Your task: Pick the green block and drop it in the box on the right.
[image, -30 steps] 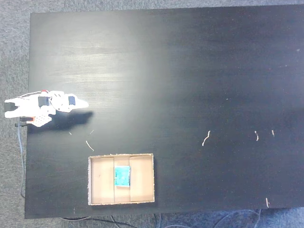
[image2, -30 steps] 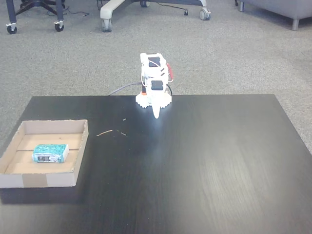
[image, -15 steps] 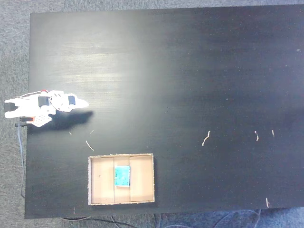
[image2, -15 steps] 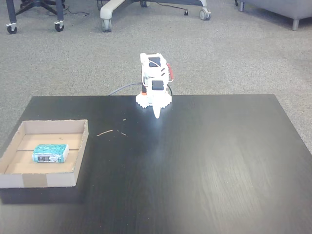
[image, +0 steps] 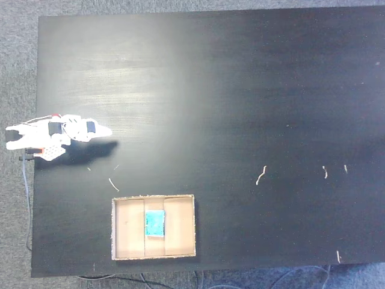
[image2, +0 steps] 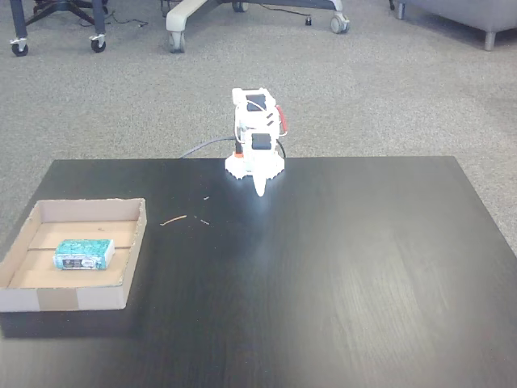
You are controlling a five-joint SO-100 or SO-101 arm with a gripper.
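The green block (image: pixel 154 223) lies flat on the middle panel of the tan cardboard box (image: pixel 180 224), near the table's lower edge in a fixed view. From the front the green block (image2: pixel 82 254) rests inside the box (image2: pixel 129 257) at the left. The white arm is folded up at the table's edge, and its gripper (image: pixel 106 131) (image2: pixel 260 191) is shut with nothing in it, pointing over the table, well apart from the box.
The black table (image: pixel 240 108) carries a few pale scraps (image: pixel 260 175) (image2: pixel 173 219). A cable (image: pixel 26 198) runs down beside the arm. Chair bases (image2: pixel 202 10) stand on the grey carpet behind the table.
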